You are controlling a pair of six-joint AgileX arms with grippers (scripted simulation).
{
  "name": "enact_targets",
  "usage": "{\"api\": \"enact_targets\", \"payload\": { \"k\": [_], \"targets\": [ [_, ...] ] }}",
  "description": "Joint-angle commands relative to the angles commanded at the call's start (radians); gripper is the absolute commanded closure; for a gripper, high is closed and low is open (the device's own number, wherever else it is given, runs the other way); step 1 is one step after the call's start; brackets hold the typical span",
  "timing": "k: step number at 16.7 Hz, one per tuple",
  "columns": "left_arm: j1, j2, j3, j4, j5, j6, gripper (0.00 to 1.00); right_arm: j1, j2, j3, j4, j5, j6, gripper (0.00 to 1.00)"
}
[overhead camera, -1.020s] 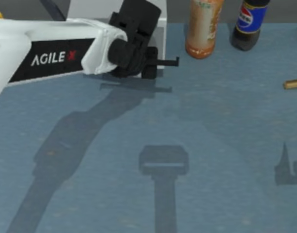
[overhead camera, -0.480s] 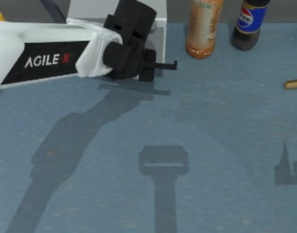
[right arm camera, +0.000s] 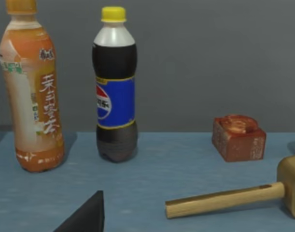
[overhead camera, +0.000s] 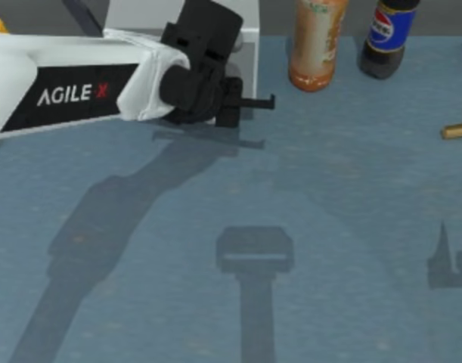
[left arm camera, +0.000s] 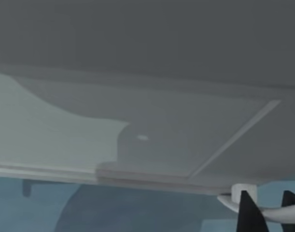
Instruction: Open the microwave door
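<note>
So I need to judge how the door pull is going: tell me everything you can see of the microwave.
The microwave stands at the table's far edge, left of the orange bottle. From above only a silver-white top and right corner show; my left arm covers the rest. The left gripper sits at its front right corner. In the left wrist view the microwave door, a grey translucent window in a pale frame, fills the picture, with the white handle by the dark fingers. How far the door is open I cannot tell.

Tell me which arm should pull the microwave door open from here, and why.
Left. The left gripper is already at the microwave's front corner, its fingers straddling the door's white handle. The right arm isn't visible from above; its camera faces the bottles.
</note>
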Motion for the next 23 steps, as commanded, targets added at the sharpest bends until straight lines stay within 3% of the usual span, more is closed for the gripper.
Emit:
{"api": "enact_targets", "payload": {
  "k": [17,23],
  "targets": [
    [0.000,0.000,0.000,0.000,0.000,0.000,1.00,0.000,0.000,0.000,0.000,0.000,0.000,0.00],
    [0.006,-0.026,-0.035,0.022,0.030,0.034,1.00,0.000,0.000,0.000,0.000,0.000,0.000,0.00]
  ]
}}
